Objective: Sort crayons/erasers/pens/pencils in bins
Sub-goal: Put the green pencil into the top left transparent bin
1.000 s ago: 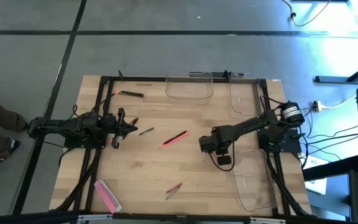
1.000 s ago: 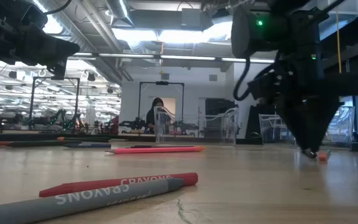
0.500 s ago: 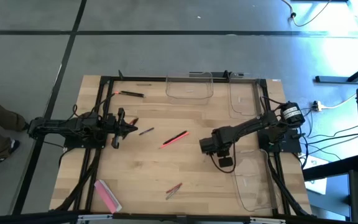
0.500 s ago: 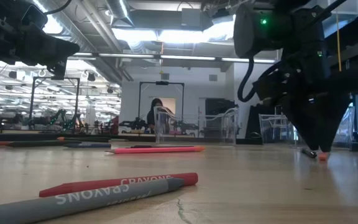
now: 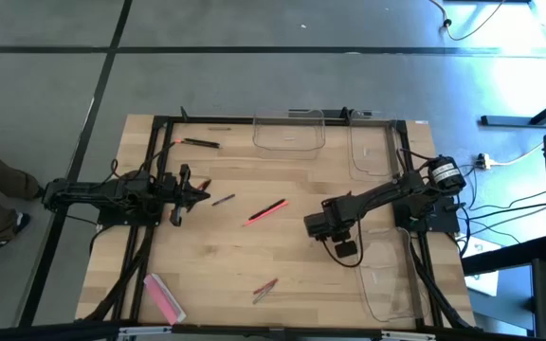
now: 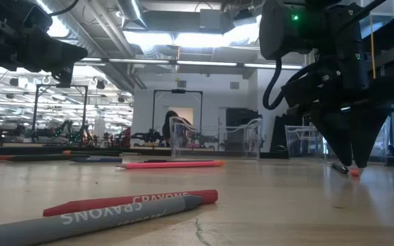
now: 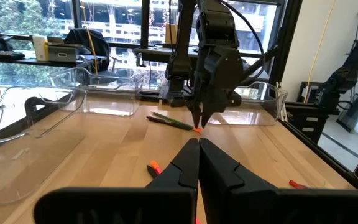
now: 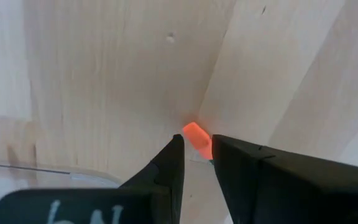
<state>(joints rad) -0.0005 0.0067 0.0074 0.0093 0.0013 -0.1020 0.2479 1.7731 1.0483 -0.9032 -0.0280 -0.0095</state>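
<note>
Sorting looks barely begun: the three clear bins (image 5: pixel 290 131) show nothing inside, while the pink eraser (image 5: pixel 163 296) lies near the table's front left corner and pens and crayons (image 6: pixel 122 206) lie loose on the wood. Left gripper (image 5: pixel 202 195) waits pinched shut at the left side. Right gripper (image 8: pixel 195 163) points straight down beside the right-hand bin, jaws slightly apart with a small orange piece (image 8: pixel 197 138) touching the table at their tips; whether it is pinched I cannot tell

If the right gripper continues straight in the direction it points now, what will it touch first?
The right gripper points straight down at the wooden table. A small orange piece sits between its fingertips, so it would probably meet that first, then the tabletop. The remaining gap cannot be judged.
</note>
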